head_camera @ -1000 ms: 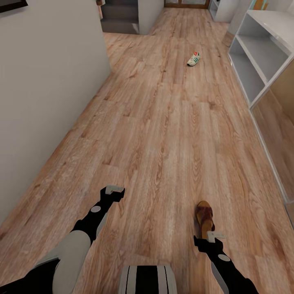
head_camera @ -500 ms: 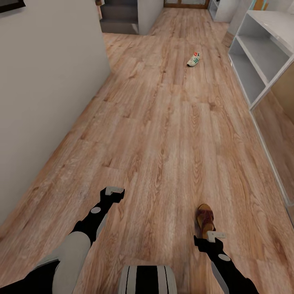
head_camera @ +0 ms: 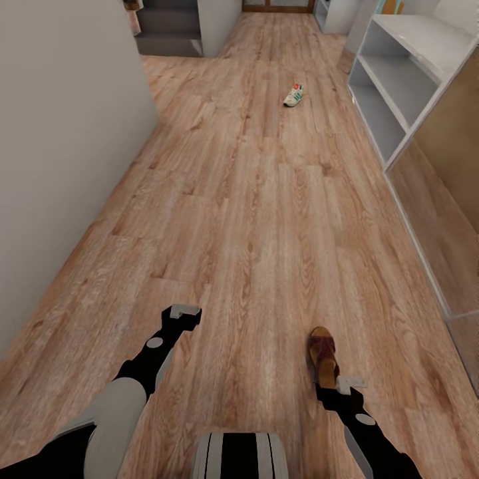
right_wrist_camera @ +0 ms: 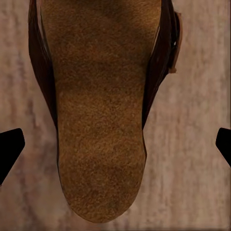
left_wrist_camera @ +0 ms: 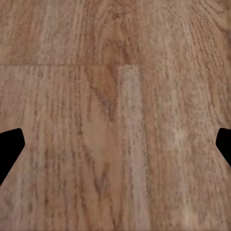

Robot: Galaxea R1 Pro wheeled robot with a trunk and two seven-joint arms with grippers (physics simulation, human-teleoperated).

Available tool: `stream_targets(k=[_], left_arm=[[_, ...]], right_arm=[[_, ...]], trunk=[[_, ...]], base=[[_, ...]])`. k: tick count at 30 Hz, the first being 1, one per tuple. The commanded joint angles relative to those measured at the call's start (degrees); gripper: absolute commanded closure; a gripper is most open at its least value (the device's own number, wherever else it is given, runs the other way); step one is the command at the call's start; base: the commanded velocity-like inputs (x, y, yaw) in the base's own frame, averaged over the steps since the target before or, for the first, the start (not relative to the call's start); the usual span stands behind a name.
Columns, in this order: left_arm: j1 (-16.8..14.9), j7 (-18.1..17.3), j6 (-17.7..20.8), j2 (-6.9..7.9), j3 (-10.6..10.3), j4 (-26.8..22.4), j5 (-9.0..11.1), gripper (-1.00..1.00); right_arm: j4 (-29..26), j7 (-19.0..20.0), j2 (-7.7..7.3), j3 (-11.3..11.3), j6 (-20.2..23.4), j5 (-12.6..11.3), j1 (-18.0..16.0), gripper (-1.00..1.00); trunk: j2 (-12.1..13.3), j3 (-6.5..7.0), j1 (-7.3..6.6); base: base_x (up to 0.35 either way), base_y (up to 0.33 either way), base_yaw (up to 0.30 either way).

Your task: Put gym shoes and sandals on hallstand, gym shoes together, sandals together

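Observation:
A dark brown sandal [head_camera: 322,352] lies on the wood-grain corridor floor [head_camera: 266,219], straight ahead of my right gripper [head_camera: 350,382]. Seen from the right wrist, its tan footbed [right_wrist_camera: 98,106] lies between the two spread fingertips [right_wrist_camera: 9,149], so that gripper is open above the heel. My left gripper [head_camera: 184,311] hangs open over bare planks [left_wrist_camera: 115,115]. One white gym shoe [head_camera: 293,95] with green stripes rests far down the corridor. The pale hallstand [head_camera: 399,80] with open shelves stands along the right side.
A grey wall [head_camera: 60,153] runs along the left, ending at a corner. A wood-backed panel [head_camera: 446,219] with a pale frame continues the right side nearer me. A doorway and dark steps [head_camera: 166,30] lie at the far end.
The whole head view has shifted: the far shoe and hallstand sit further left and the sandal slightly further left, at about the same height. Both arms keep their pose.

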Motion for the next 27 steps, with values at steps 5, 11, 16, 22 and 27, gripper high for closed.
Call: stream_targets(k=[5,11,16,22,27], left_arm=[[0.27,-0.41,-0.22,0.04,0.44,-0.04,-0.38,-1.00],[0.80,-0.44,-0.22,0.07,0.38,-0.21,-0.38,-1.00],[1.01,-0.47,-0.26,0.08,0.35,-0.23,-0.38,-1.00],[1.09,-0.48,-0.32,0.08,0.31,-0.25,-0.39,-1.00],[1.11,-0.49,-0.30,0.09,0.37,-0.24,-0.35,-1.00]], right_arm=[[-0.07,-0.15,-0.01,0.06,0.12,-0.26,-0.01,-1.00],[-0.10,-0.15,-0.01,0.02,0.12,-0.26,-0.01,-1.00],[-0.15,-0.15,-0.01,-0.01,0.12,-0.26,-0.01,-1.00],[-0.10,-0.15,0.02,-0.02,0.12,-0.26,-0.01,-1.00],[-0.15,-0.15,0.07,-0.02,0.12,-0.27,-0.01,-1.00]], trunk=[[-0.01,-0.03,-0.01],[-0.03,-0.25,0.02],[-0.09,-1.36,0.15],[-0.17,-2.70,0.30],[-0.17,-2.92,0.30]], base=[[0.002,0.000,-0.045],[0.000,0.000,-0.013],[0.000,0.000,-0.004],[0.000,0.000,-0.001],[0.000,0.000,0.000]])
